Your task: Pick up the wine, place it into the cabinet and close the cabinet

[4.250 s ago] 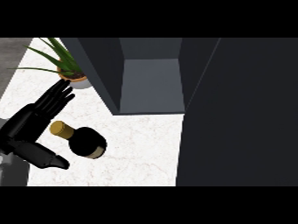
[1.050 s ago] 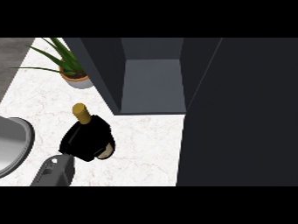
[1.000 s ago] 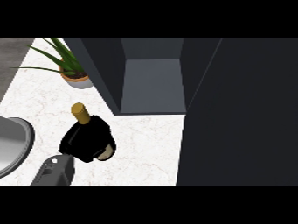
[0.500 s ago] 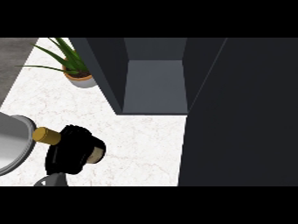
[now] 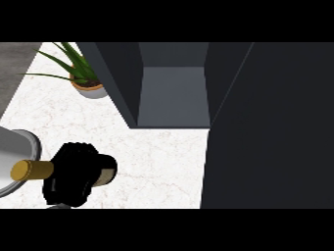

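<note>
Head view: a black hand (image 5: 69, 177) shows at about 8 o'clock in the frame, low on the left, with its fingers curled round the wine bottle (image 5: 103, 170). The bottle lies nearly level, its gold-capped neck (image 5: 31, 170) pointing toward 9 o'clock and its dark base end toward 3 o'clock. Which of the two hands this is cannot be told with certainty from the frame alone; it sits at the left side, so it reads as the left hand. Only a small grey bit of forearm (image 5: 57, 207) shows, cut off by the lower edge. The other hand shows nowhere.

The hand covers most of the bottle's body, so only the cap and the round base end are clear. The cap lies over the rim of a grey rounded basin (image 5: 3, 162) at 9 o'clock, itself cut by the left edge.

The white marbled counter (image 5: 155, 162) fills the middle. At 12 o'clock the cabinet (image 5: 171, 95) stands open, its grey inside bare to view, well apart from the bottle. Its dark door (image 5: 278, 127) takes up the whole right side from 1 to 5 o'clock. A potted plant (image 5: 83, 78) stands at 11 o'clock, just beside the cabinet's left wall.
</note>
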